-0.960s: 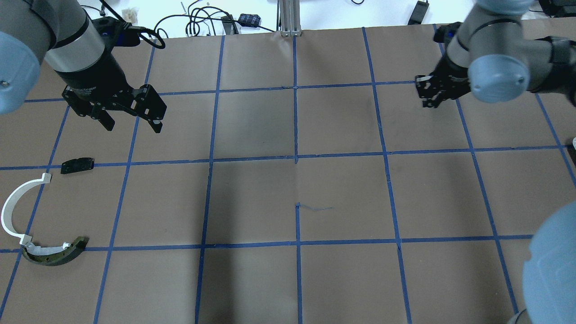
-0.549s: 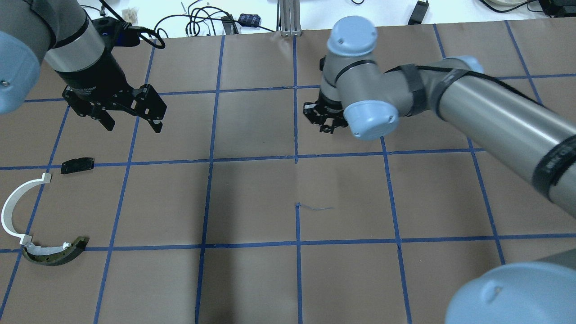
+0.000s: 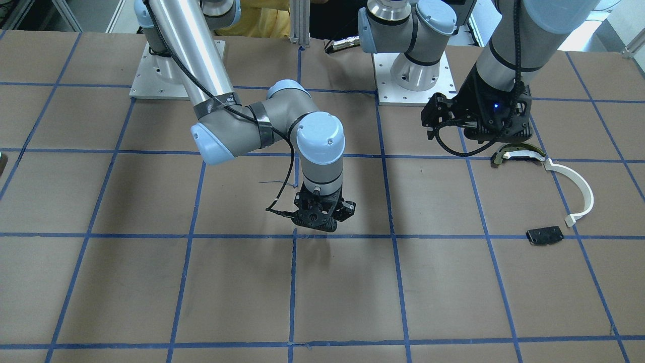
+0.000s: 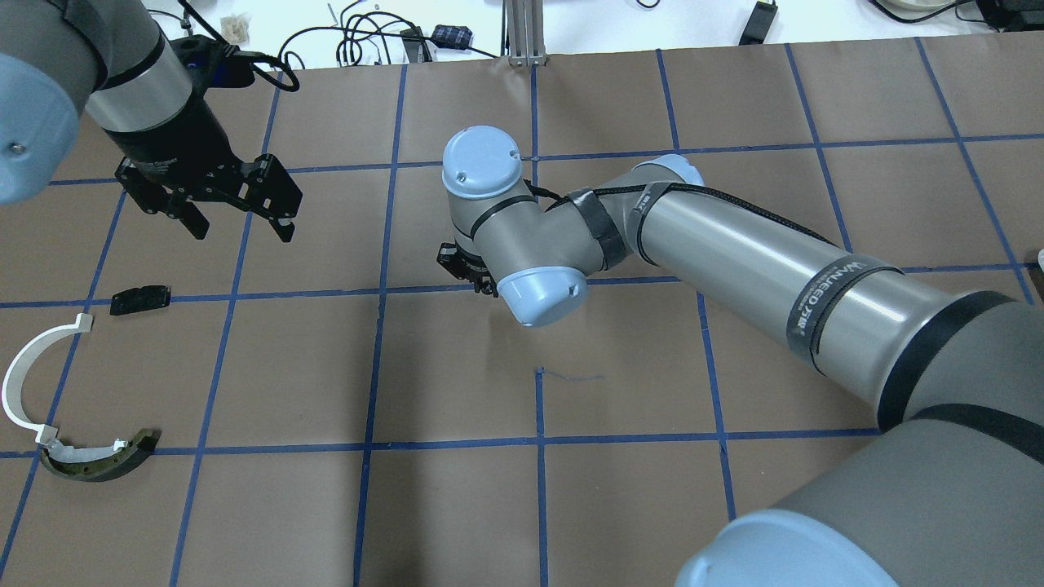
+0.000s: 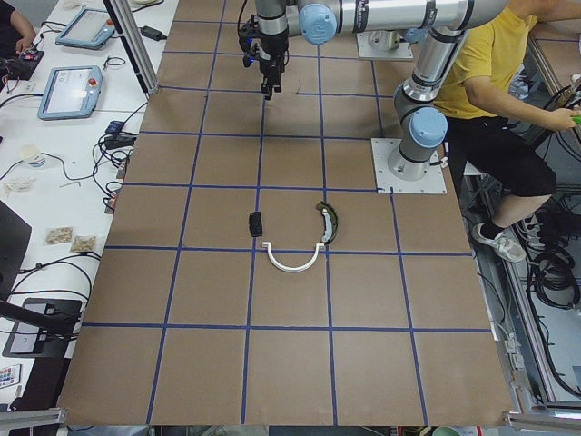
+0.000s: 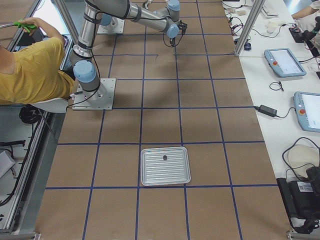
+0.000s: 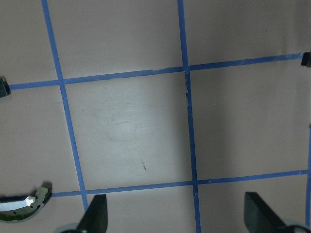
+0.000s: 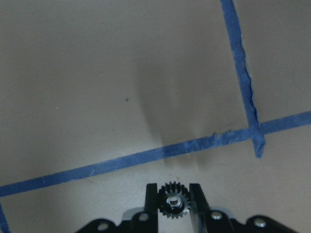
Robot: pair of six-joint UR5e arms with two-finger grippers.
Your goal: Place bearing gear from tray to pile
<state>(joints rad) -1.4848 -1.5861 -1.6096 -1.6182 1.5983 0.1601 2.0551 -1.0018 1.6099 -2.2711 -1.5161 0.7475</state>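
Overhead: shows the left gripper (image 4: 241, 222) above the worktop (image 4: 457, 489) with fingers spread wide and nothing between them. Puts the pile just beside it, toward the left edge: plate (image 4: 140, 299), white arc (image 4: 24, 375) and dark curved piece (image 4: 98, 461), the arc's end touching the dark piece. Hides most of the right gripper (image 4: 466, 273) under its own wrist, near the middle. Leaves bare brown paper between the two arms.

Front-facing: sets the right gripper low over a tape line, with bare squares on every side.

Right wrist: shows the gear (image 8: 173, 203) clamped between closed fingers (image 8: 151, 196), above a blue tape line and a ragged tape corner, clear of the paper.

Left wrist: looks down on bare gridded paper between both open fingertips, with the dark piece's end at the lower left corner.

Exterior right: places the tray (image 6: 165, 166) at the near end, well apart from the gear and pile, with one small dark part (image 6: 164, 158) in it. Shows an operator (image 6: 30, 70) in yellow beside the bases and tablets on a side table.
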